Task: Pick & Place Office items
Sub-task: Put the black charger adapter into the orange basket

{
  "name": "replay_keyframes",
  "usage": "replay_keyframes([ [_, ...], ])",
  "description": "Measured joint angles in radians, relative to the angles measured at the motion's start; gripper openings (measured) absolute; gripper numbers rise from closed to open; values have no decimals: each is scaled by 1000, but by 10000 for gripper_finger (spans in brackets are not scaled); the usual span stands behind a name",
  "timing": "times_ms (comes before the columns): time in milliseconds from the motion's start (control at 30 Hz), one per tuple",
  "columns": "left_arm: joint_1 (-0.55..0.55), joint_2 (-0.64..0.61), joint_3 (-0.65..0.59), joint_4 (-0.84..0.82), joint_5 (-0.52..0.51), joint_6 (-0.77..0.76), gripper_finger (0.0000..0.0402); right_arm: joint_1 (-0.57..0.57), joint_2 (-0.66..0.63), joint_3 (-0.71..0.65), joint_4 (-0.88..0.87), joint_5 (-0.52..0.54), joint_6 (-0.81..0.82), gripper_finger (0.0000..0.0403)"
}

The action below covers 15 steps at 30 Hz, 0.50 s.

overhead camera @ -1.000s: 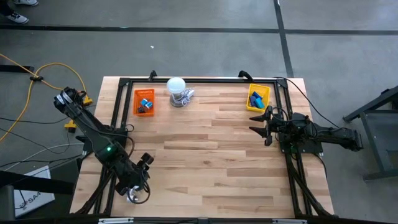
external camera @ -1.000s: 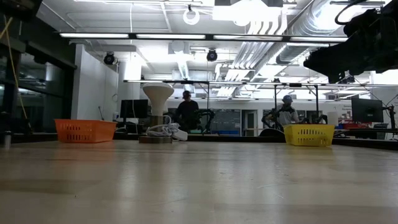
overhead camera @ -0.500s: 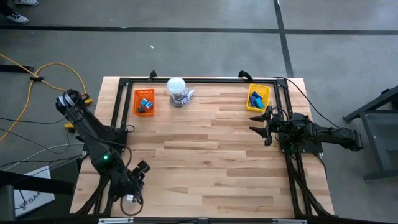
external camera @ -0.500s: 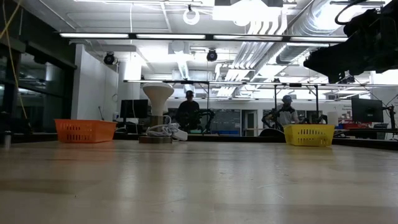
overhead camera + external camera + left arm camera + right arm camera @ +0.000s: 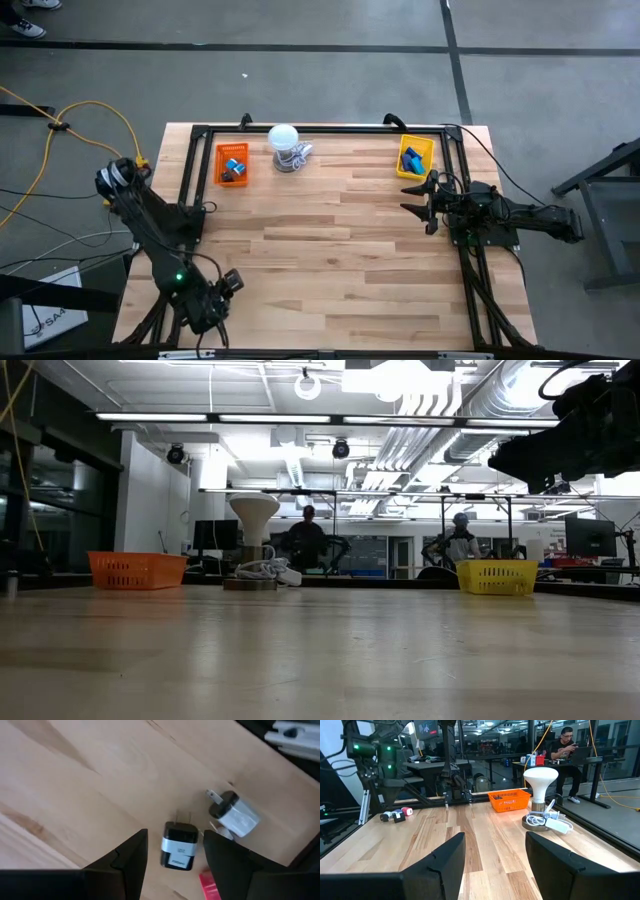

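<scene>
1. Left hand (image 5: pixel 170 855), fingers spread, hovers over the table's (image 5: pixel 330 250) near-left corner.
2. Black charger (image 5: pixel 179 845) lies between the fingers, long axis along them; white plug (image 5: pixel 232 815) beside.
3. Right hand (image 5: pixel 415 198), spread, waits well apart.

A light wooden plank table (image 5: pixel 330 250) with a black metal frame stands on a grey concrete floor (image 5: pixel 320 85) crossed by dark lines, a yellow cable (image 5: pixel 75 115) trailing beside it, under white ceiling ducts (image 5: pixel 420 385) and strip lights (image 5: pixel 210 417), two people (image 5: pixel 308 540) seated at far desks.
</scene>
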<state>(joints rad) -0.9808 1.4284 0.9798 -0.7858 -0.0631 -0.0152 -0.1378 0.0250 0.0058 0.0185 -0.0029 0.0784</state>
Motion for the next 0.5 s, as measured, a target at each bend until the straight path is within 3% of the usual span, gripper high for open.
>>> replay_keyframes([
  [500, -21, 88, 0, -17, 0, -8, 183, 0, 0, 0, 0, 0, 0, 195],
])
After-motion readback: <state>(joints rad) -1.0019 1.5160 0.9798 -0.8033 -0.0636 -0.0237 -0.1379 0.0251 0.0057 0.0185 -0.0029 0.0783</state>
